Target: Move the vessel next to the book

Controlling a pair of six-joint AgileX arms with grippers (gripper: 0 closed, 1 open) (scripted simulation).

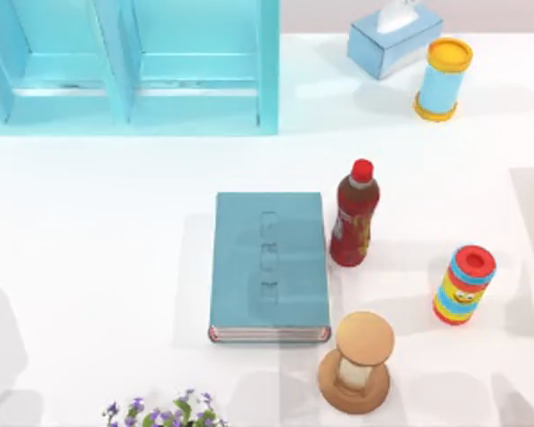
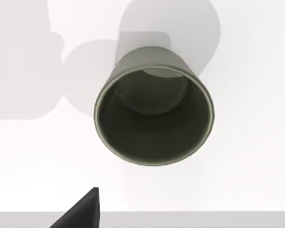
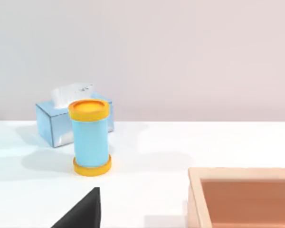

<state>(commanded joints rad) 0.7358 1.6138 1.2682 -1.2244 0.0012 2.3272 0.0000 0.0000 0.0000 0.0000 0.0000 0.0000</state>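
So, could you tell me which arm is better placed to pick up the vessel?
Left. Its wrist camera looks straight down into the vessel close below; the right wrist view faces the blue cylinder and tissue box instead.

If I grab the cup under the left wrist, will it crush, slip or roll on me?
The cup looks rigid: its thick rim holds a clean circle, so crushing seems unlikely. Its smooth walls taper toward the base, so fingers might slide upward; grip near the rim. It stands upright on the table; knocked over, it would probably roll in a curve.

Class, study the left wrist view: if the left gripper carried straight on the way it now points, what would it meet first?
Most likely the vessel: its open mouth sits nearly dead ahead of the camera, upright on the white table. How far off it lies is unclear.
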